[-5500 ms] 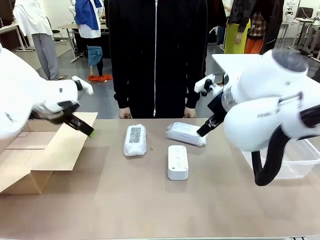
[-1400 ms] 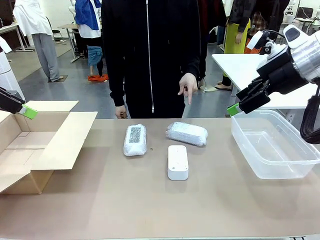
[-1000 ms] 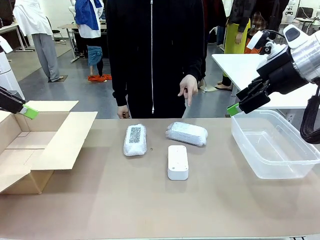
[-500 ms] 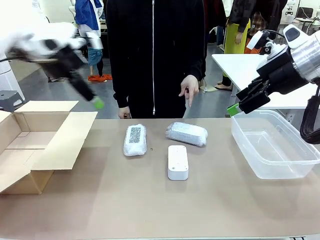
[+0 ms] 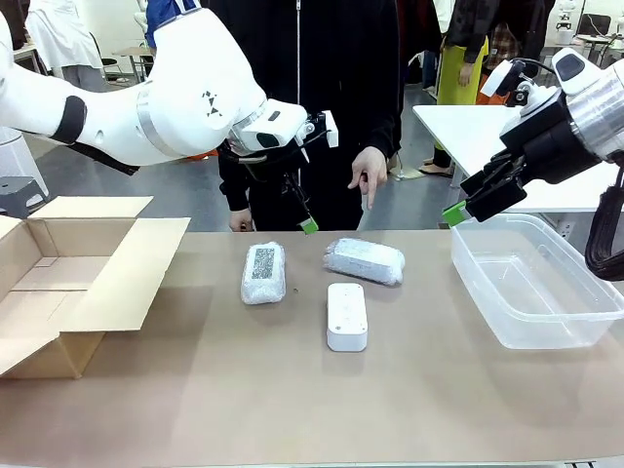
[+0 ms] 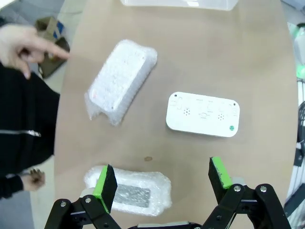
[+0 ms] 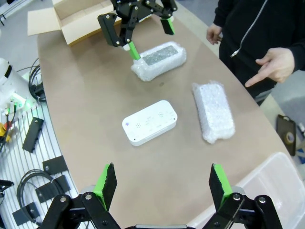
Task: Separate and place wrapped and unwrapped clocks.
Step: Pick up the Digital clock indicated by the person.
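So the left gripper (image 6: 162, 180) is hovering wide open over the speckled wrapped bundle (image 6: 128, 195), which is lying just left of the bare white clock (image 6: 202, 114), with the other wrapped bundle (image 6: 121, 78) sitting just on that clock's far side. The right gripper (image 7: 162, 183) is idling open, well off to the clock's right. I'm guessing the wrap's squishy and slick over a light hard block, so I'm thinking pinch across its narrow middle.

Just below the person's pointing hand (image 5: 368, 173), a plain whitish wrapped bundle (image 5: 364, 260); farther from the hand, a second wrapped bundle (image 5: 263, 273) bears a dark speckled patch. The white unwrapped clock (image 5: 347, 316) carries small dots; the table (image 5: 244, 390) is tan.
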You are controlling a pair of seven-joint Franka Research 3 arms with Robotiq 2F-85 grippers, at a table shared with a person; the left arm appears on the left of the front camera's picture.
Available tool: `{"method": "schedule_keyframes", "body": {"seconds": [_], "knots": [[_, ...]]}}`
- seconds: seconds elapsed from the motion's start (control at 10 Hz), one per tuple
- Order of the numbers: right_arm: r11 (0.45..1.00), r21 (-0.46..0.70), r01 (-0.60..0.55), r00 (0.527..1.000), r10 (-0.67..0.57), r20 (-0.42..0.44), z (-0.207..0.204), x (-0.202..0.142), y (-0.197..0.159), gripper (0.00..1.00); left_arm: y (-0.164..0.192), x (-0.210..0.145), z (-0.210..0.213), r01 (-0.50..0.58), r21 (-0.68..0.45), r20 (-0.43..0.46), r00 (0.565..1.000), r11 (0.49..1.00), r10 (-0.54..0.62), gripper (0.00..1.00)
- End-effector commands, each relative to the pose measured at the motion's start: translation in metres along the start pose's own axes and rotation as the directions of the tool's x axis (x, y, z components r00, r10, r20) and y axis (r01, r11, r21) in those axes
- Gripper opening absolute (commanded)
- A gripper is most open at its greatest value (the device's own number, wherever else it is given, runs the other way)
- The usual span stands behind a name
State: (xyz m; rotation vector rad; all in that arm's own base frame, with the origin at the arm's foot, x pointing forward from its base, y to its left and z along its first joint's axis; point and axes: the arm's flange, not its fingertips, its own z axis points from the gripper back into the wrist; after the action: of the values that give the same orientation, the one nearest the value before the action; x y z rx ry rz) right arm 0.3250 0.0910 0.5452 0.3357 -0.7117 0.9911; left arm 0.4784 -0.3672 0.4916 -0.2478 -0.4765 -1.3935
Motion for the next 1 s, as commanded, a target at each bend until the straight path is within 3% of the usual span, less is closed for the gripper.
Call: {"method": "schedule_keyframes", "body": {"seconds": [0.0, 0.5, 0.7, 0.9], "knots": [[1.000, 0.023, 0.005, 1.000, -0.005, 0.010, -0.002, -0.002, -0.001, 1.00, -0.001, -0.003, 0.002, -0.073, -0.011, -0.024, 0.997, 0.997, 0.072, 1.00], [1.000, 0.023, 0.005, 1.000, -0.005, 0.010, -0.002, -0.002, -0.001, 1.00, 0.001, -0.002, 0.000, -0.058, -0.010, -0.007, 0.998, 0.998, 0.057, 1.00], [1.000, 0.023, 0.005, 1.000, -0.005, 0.010, -0.002, -0.002, -0.001, 1.00, 0.057, 0.027, -0.030, 0.069, -0.068, -0.133, 0.988, 0.995, -0.077, 1.00], [1.000, 0.023, 0.005, 1.000, -0.005, 0.010, -0.002, -0.002, -0.001, 1.00, 0.074, 0.046, -0.064, 0.140, -0.156, -0.202, 0.964, 0.978, -0.171, 1.00]]}}
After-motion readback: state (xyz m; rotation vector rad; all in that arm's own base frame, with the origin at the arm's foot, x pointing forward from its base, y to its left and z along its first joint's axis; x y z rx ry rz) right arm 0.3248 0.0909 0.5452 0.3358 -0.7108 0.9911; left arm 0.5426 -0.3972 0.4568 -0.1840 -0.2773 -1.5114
